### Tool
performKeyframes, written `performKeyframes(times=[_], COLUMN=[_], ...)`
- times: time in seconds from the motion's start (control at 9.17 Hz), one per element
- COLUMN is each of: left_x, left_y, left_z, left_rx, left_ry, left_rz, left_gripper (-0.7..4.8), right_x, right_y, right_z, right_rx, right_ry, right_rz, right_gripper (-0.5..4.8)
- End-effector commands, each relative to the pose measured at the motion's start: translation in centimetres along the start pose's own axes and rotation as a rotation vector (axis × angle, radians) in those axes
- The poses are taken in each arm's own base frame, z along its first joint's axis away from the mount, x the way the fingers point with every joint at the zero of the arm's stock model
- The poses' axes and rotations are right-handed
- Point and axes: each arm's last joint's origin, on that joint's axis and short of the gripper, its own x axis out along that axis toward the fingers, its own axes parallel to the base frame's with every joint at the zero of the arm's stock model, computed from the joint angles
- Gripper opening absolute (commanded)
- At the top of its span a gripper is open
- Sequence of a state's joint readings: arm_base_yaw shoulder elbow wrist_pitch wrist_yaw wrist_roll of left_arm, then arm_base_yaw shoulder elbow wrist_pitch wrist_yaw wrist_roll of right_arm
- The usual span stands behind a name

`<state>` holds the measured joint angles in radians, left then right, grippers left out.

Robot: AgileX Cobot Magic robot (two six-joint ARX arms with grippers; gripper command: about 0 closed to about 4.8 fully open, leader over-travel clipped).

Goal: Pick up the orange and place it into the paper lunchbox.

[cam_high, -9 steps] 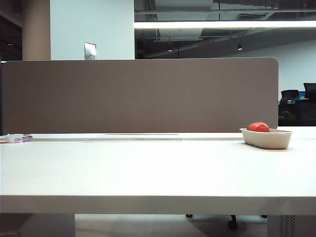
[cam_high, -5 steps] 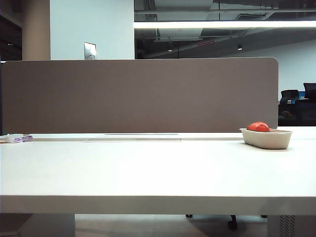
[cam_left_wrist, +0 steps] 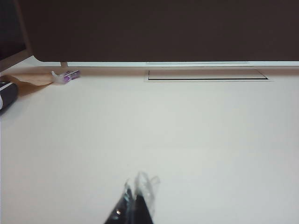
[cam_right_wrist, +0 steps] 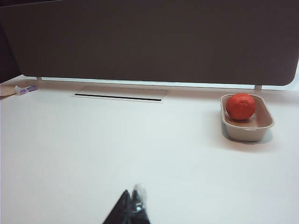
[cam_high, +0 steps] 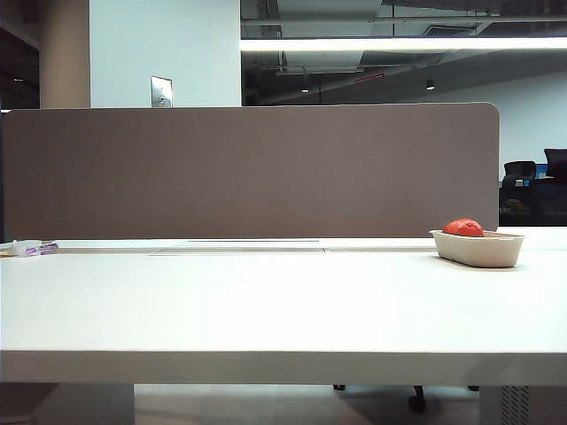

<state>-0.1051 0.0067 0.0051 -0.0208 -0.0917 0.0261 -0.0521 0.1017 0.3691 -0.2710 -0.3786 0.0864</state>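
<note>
Right tool (cam_right_wrist: 133, 205) pinched together and empty over desk (cam_right_wrist: 117, 154), left tool (cam_left_wrist: 138, 200) likewise; orange (cam_right_wrist: 241, 106) already sits in paper lunchbox (cam_right_wrist: 247, 130) at 2 o'clock, right arm nearer.

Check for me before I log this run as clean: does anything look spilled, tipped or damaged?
Nothing stands out. The orange sits whole inside the upright paper lunchbox; left gripper and right gripper hang shut, away from it.
</note>
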Motion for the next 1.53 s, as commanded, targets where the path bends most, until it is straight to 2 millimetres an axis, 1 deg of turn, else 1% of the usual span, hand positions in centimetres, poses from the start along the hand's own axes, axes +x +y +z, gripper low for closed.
performKeyframes(times=[0.11, 0.76, 0.87, 0.98, 1.09, 1.31, 1.42, 1.53], left_x=[0.0, 0.0, 0.0, 0.0, 0.0, 0.0, 0.0, 0.0], left_y=[0.0, -0.1, -0.1, -0.1, -0.1, -0.1, -0.1, -0.1], left_z=[0.0, 0.0, 0.0, 0.0, 0.0, 0.0, 0.0, 0.0], left_rx=[0.0, 0.0, 0.0, 0.0, 0.0, 0.0, 0.0, 0.0], left_ry=[-0.009, -0.005, -0.005, -0.005, -0.005, -0.002, -0.002, -0.002], left_rz=[-0.013, -0.018, -0.018, -0.018, -0.018, -0.018, -0.018, -0.018], left_gripper=[-0.04, -0.04, -0.04, -0.04, -0.04, -0.04, -0.04, -0.04], right_x=[-0.1, -0.1, 0.4, 0.8, 1.1, 2.0, 2.2, 2.1], right_y=[0.1, 0.1, -0.7, -1.4, -1.9, -2.0, -2.0, -2.4], right_z=[0.3, 0.3, -0.8, -3.0, -5.2, -7.9, -8.5, -8.4], right_rx=[-0.003, -0.003, -0.027, -0.022, -0.012, -0.002, -0.004, -0.009], right_ry=[-0.016, -0.016, -0.044, -0.082, -0.061, -0.016, -0.036, -0.067], right_rz=[0.003, 0.003, -0.147, -0.217, -0.304, -0.333, -0.352, -0.387], right_gripper=[0.04, 0.04, 0.04, 0.04, 0.04, 0.04, 0.04, 0.04])
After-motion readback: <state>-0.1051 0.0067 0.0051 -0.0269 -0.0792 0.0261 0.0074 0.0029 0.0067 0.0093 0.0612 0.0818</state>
